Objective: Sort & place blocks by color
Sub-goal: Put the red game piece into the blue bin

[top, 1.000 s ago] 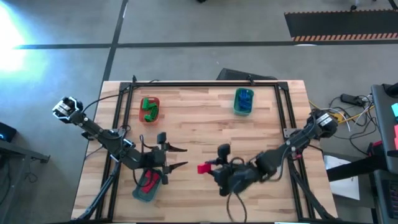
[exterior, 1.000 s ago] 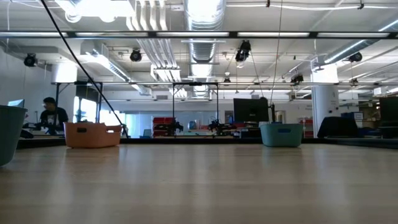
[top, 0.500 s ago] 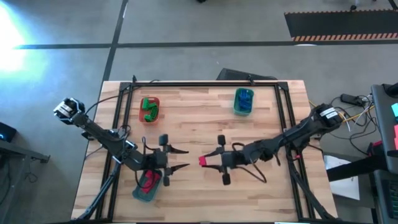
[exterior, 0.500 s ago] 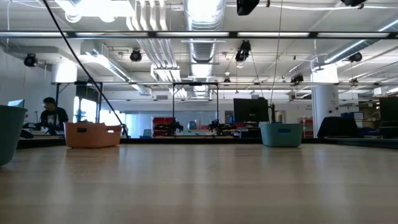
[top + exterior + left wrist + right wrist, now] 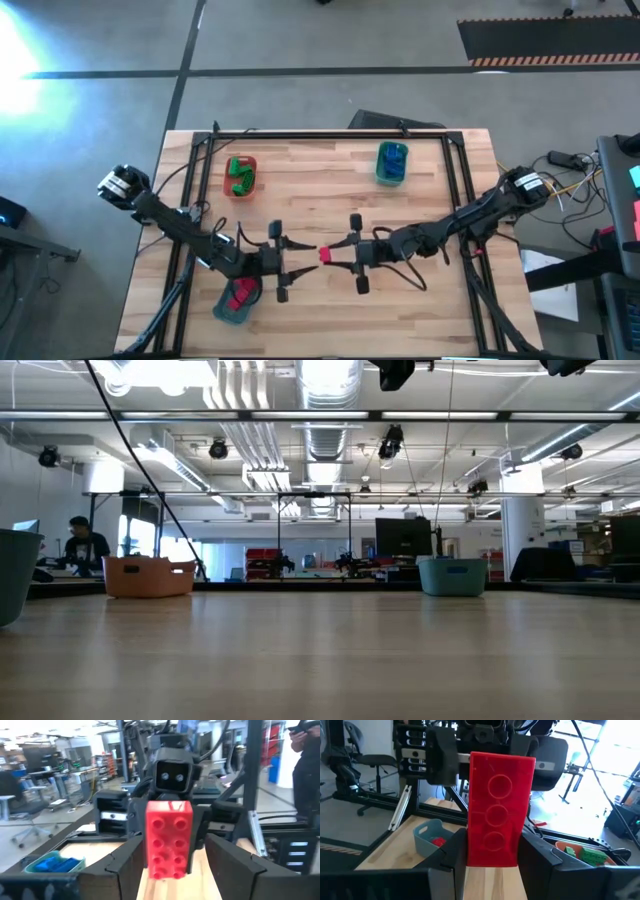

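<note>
High view: right gripper (image 5: 333, 256) clamps red block (image 5: 325, 256); left gripper (image 5: 303, 259) faces it, spread.

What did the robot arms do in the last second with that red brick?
The right gripper, shut on the red brick, turned near the table's middle and now holds it out sideways. The left gripper, open, slid right until its fingers came just short of the brick's end, like a handover. The three trays and the bricks in them did not move.
</note>
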`<state>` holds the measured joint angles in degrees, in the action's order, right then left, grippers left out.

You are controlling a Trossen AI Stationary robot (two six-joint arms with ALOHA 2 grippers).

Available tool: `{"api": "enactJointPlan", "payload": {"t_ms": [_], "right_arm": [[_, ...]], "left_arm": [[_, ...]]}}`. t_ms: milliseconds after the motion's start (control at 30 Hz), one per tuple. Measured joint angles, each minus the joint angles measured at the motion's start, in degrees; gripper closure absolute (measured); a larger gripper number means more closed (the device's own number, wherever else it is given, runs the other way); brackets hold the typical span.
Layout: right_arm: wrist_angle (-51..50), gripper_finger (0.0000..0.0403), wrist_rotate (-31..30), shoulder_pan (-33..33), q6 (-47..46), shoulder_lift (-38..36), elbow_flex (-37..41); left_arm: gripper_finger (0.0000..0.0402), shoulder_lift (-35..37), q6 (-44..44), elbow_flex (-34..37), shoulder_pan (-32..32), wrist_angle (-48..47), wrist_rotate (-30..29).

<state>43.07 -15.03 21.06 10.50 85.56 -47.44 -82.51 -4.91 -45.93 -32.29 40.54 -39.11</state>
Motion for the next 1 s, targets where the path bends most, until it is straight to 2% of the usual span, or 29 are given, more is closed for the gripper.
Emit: {"api": "enactJointPlan", "payload": {"t_ms": [100,367,467,567,800,1000], "right_arm": [[-0.35,0.0282,0.00,0.02,0.00,0.00,0.00],[-0.35,0.0282,0.00,0.02,0.00,0.00,0.00],[-0.39,0.0282,0.00,0.02,0.00,0.00,0.00],[-0.45,0.0282,0.00,0.02,0.00,0.00,0.00],[-0.92,0.0282,0.00,0.02,-0.02,0.02,0.00],[-0.94,0.0282,0.00,0.02,-0.02,0.02,0.00]], "left_arm": [[0.0188,0.10,0.68,0.17,0.04,0.32,2.82],[0.0086,-1.16,1.55,0.22,1.78,2.68,0.07],[0.0069,-3.79,1.48,-0.02,3.25,4.99,3.18],[0.0066,-6.03,0.14,-0.81,4.08,7.37,7.30],[0.0074,-7.46,-6.30,-0.57,4.06,14.54,7.17],[0.0133,-7.42,-7.48,-0.55,4.37,14.79,7.15]]}}
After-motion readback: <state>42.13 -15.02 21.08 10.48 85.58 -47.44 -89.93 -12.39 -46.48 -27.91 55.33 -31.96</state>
